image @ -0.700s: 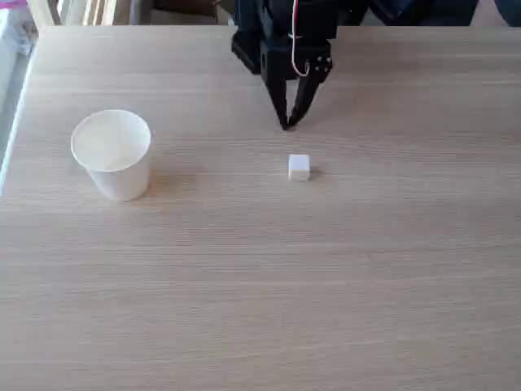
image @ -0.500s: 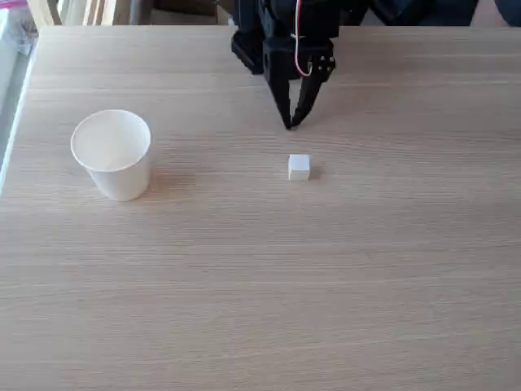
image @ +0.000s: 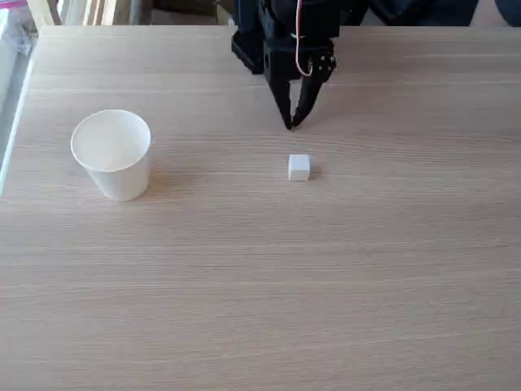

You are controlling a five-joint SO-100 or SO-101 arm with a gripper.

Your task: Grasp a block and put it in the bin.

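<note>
Little has changed over the last moments: the gripper (image: 289,124) in the upper middle of the frame has barely moved, only its upper body has shifted slightly, and its tips stay pressed together to a point just above the surface (image: 326,285). It holds nothing. The block (image: 299,167) sits unmoved just below the tips, near the frame's centre, apart from them. The cup (image: 111,155) stands upright at the left, well apart from both. The grasp has likely not begun; the fingers would need to spread before descending over the block.
</note>
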